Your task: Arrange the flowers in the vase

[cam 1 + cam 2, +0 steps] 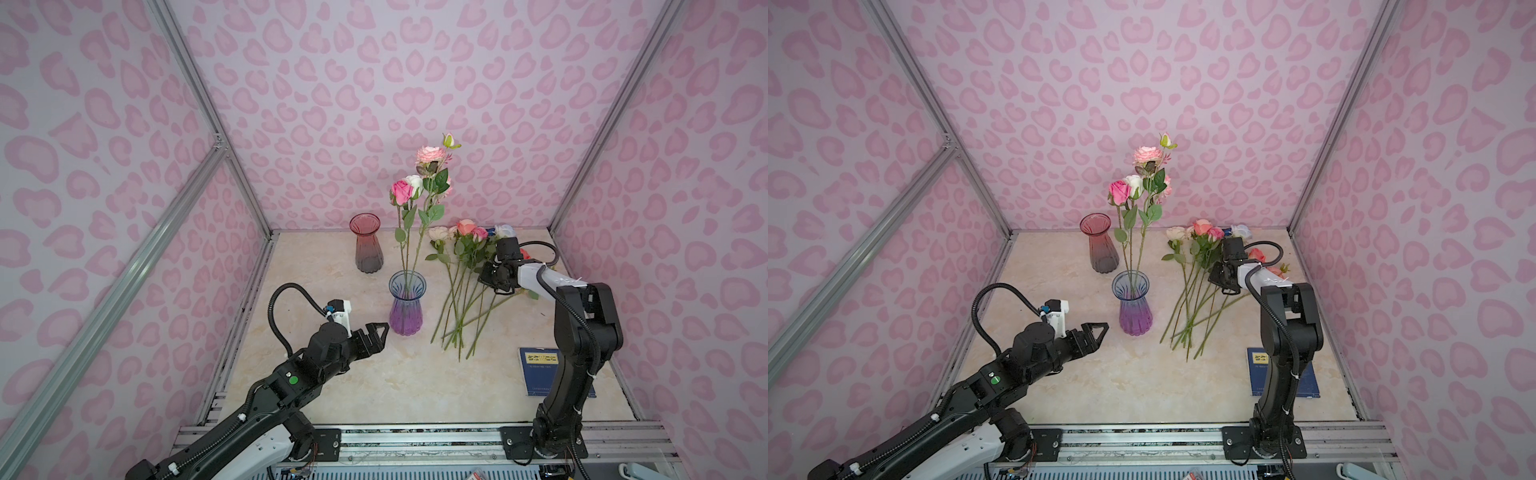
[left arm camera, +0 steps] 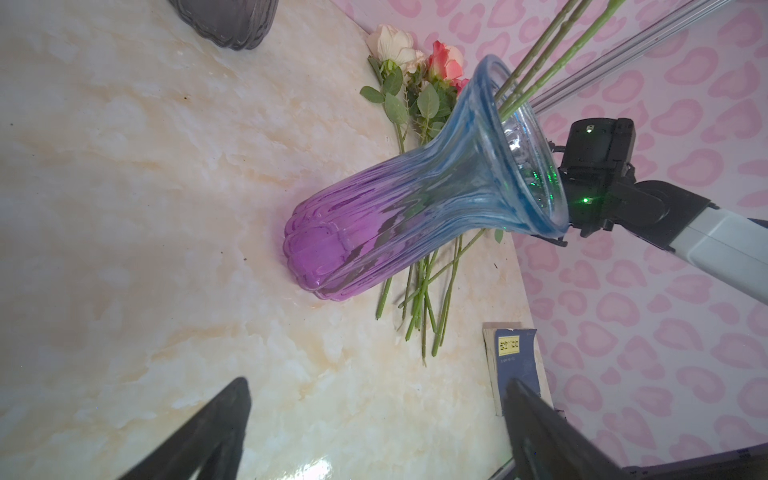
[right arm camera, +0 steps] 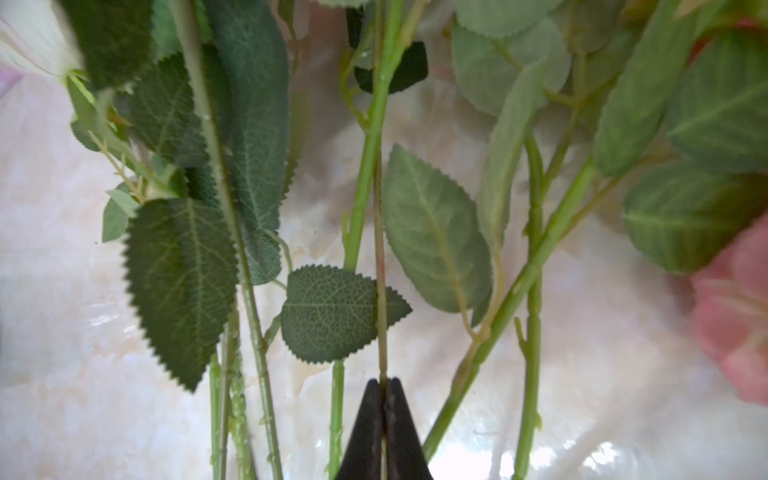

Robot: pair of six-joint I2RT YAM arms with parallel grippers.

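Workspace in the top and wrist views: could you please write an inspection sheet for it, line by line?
Surface: cream marble-patterned tabletop, no spills seen.
Job's things: blue-to-purple ribbed glass vase upright, holding several standing roses; loose roses lie in a pile to its right in both top views.
Clutter: red-to-grey glass vase stands empty behind; dark blue book beside the right arm's base.
Grippers: left gripper open, empty, left of the blue-to-purple vase; right gripper shut on a thin green stem in the pile.
Cables: black corrugated hoses loop at both wrists, no tangle seen.
Surroundings: pink patterned walls, aluminium frame posts.
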